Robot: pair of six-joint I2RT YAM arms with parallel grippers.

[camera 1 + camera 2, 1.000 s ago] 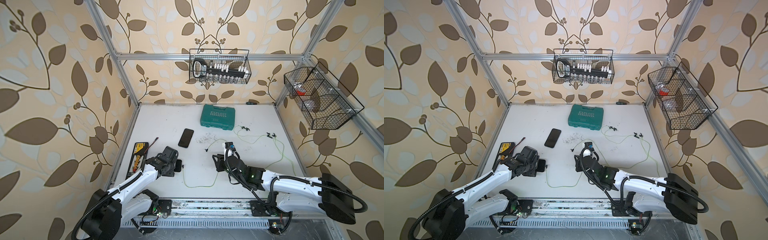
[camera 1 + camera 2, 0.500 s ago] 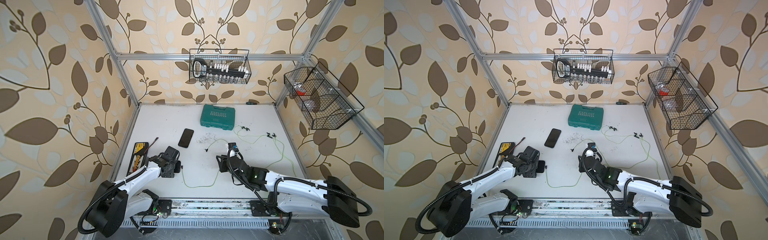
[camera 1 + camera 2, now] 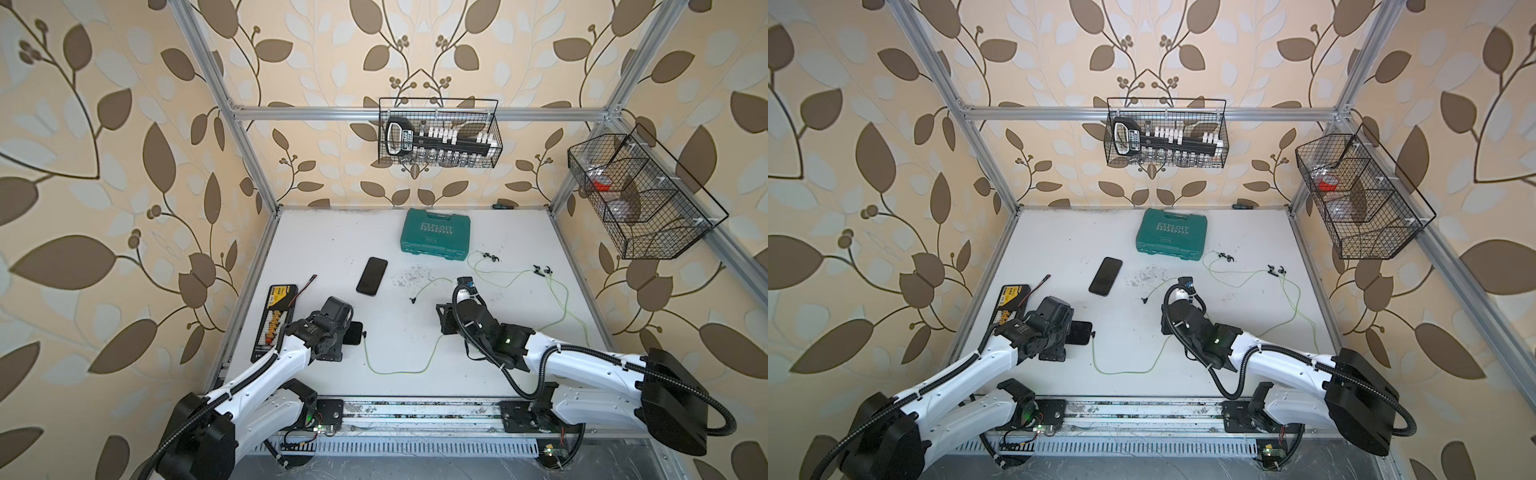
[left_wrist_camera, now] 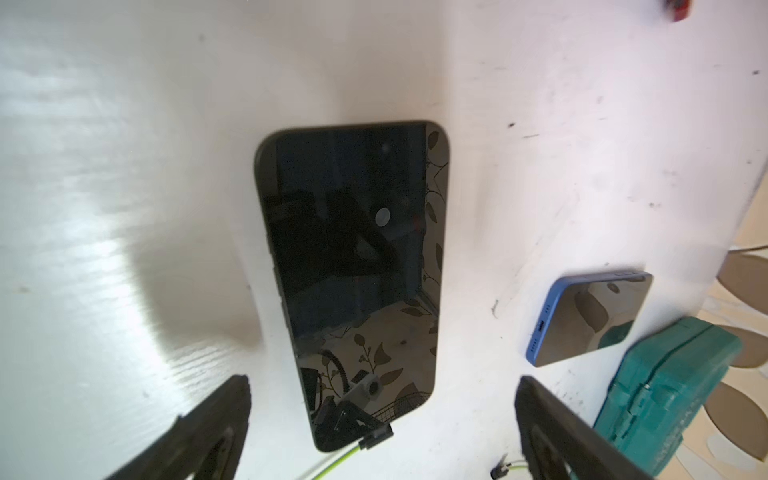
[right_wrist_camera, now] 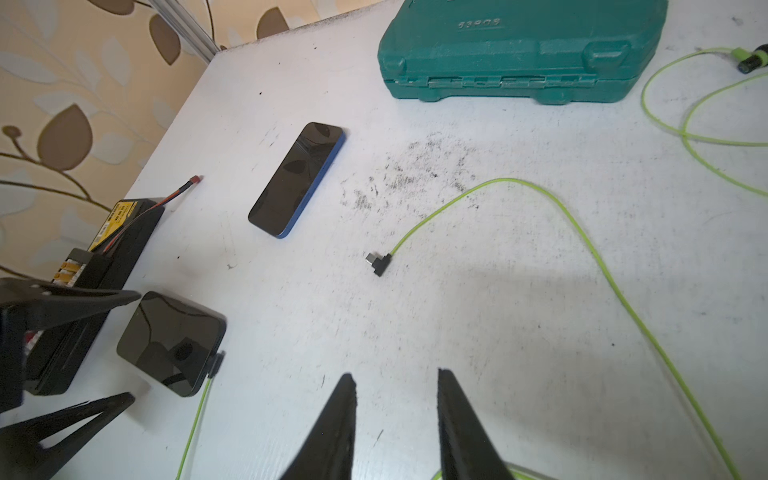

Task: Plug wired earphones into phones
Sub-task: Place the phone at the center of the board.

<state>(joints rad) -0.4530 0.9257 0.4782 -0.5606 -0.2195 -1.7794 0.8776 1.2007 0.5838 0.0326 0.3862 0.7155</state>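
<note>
In both top views the left arm is stretching forward, low over the white table point(image 3: 316, 249). The left gripper point(image 3: 347, 334) is hanging over the near phone point(image 3: 354, 333), which is lying flat just beside the bit case point(image 3: 274, 322). A seated plug point(image 3: 364, 333) is sitting in the phone's end, and its yellow-green cable point(image 3: 395, 371) is looping away toward the right arm. That arm is bending in from the other side. The right gripper point(image 3: 1166, 322) is pointing down near the loose plug point(image 3: 1145, 300), while the far phone point(image 3: 1105, 276) is lying further back, short of the teal toolbox point(image 3: 1171, 235). In the left wrist view the left gripper point(image 4: 382, 380) is spreading its fingers point(image 4: 216, 424) wide on either side of the near phone point(image 4: 353, 282), touching and gripping nothing. The seated plug point(image 4: 376, 437) is sticking out of the phone's edge. In the right wrist view the right gripper point(image 5: 395, 374) is showing only a narrow gap between its jaws, with nothing in it, and is hovering above bare table. The loose plug point(image 5: 378, 262) is lying ahead of it, apart from the blue-edged far phone point(image 5: 297, 178).
</note>
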